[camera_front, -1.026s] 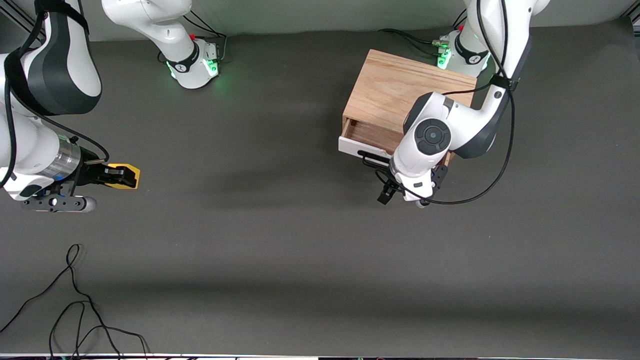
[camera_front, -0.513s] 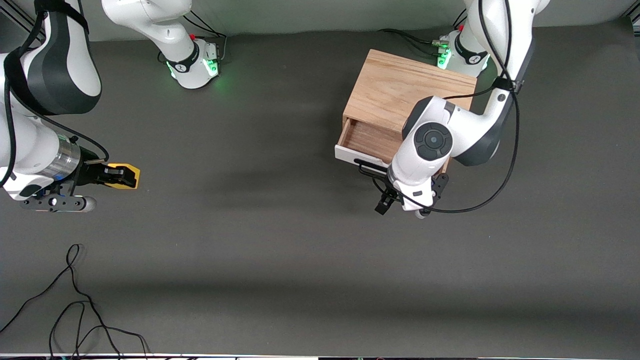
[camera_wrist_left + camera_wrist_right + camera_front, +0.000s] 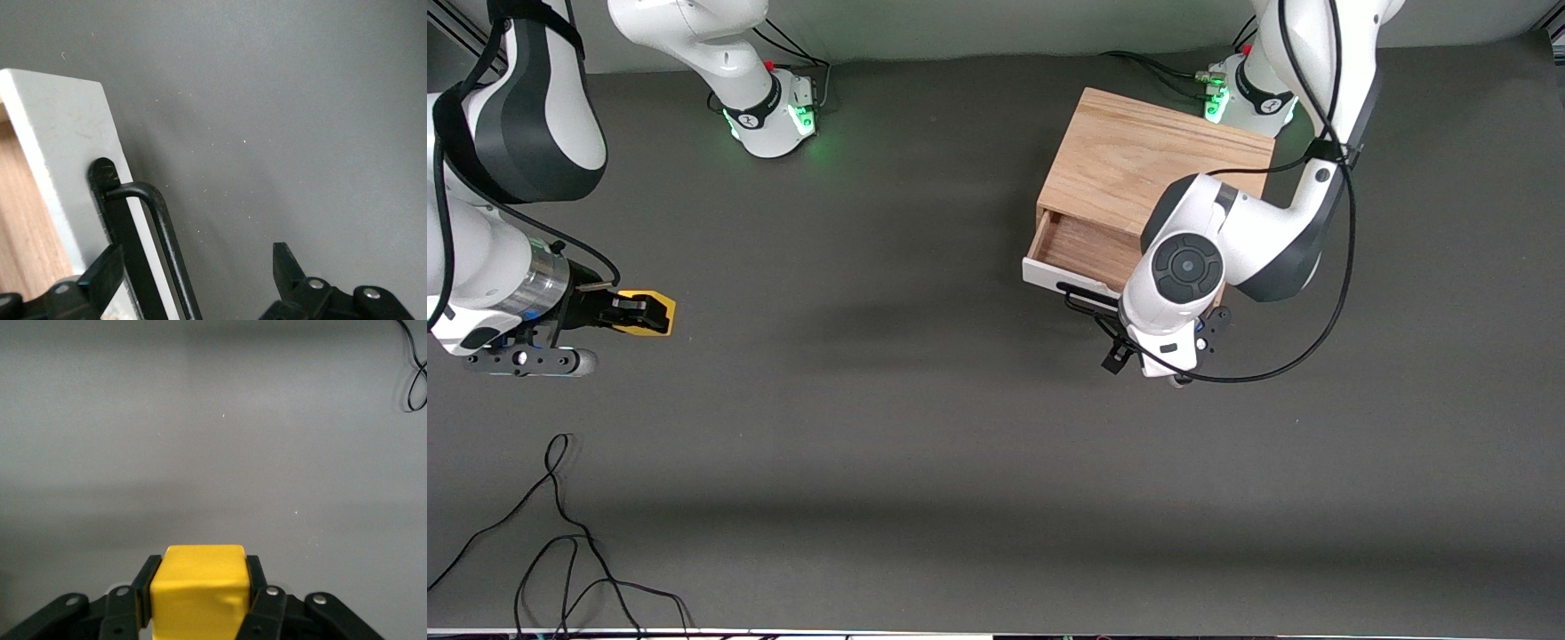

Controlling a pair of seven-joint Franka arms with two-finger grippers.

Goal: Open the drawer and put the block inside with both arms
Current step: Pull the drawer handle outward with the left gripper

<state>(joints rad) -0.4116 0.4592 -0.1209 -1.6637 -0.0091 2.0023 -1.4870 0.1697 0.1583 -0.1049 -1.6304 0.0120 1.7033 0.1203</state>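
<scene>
The oak cabinet (image 3: 1138, 160) stands near the left arm's base. Its white-fronted drawer (image 3: 1060, 276) is pulled partly out and shows a strip of wood interior (image 3: 1089, 247). My left gripper (image 3: 1129, 345) is at the black wire handle (image 3: 1089, 298). In the left wrist view the left gripper (image 3: 197, 257) is open, and the handle (image 3: 163, 233) runs between the fingers without touching them. My right gripper (image 3: 640, 313) is shut on the yellow block (image 3: 660, 309), high over the table at the right arm's end. The block (image 3: 197, 593) fills the jaws.
A loose black cable (image 3: 560, 533) lies on the table nearer the front camera than the right gripper, and its loop also shows in the right wrist view (image 3: 413, 373). The green-lit arm bases (image 3: 778, 116) (image 3: 1240, 89) stand along the table's back edge.
The drawer came out a little farther with the left gripper on its handle, then stopped. The left wrist has since shifted slightly. The right arm and block have not moved.
</scene>
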